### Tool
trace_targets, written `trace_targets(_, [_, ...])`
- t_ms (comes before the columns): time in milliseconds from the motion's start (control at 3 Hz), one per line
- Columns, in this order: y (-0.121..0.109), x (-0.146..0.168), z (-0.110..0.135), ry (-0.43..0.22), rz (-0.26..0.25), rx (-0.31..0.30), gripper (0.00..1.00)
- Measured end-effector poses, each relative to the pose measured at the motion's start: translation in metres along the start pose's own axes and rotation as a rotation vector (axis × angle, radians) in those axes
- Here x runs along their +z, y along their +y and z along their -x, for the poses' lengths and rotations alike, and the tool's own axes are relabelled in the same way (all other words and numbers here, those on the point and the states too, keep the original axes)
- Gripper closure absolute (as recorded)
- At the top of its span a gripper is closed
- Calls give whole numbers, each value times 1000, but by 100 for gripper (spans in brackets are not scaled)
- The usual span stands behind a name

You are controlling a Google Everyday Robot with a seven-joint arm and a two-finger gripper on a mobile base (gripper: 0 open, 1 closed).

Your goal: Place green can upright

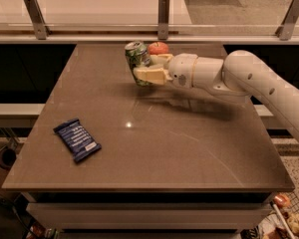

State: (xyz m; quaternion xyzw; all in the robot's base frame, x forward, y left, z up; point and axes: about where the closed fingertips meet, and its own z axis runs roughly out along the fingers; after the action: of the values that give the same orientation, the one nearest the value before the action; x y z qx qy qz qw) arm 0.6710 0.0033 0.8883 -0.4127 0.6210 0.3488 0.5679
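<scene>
The green can is near the far middle of the brown table, nearly upright with its silver top leaning a little to the left. My gripper reaches in from the right on a white arm and its cream fingers are closed around the can's side. I cannot tell whether the can's base touches the table.
A red apple sits just behind the gripper near the table's far edge. A blue snack packet lies flat at the front left. A rail with metal posts runs behind the table.
</scene>
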Motion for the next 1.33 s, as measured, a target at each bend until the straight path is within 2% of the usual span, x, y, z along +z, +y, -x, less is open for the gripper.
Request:
trace_targets(667, [1,-10,6,-63,-26,2,100])
trace_targets(1333, [4,-19,-9,-89,-60,22,100])
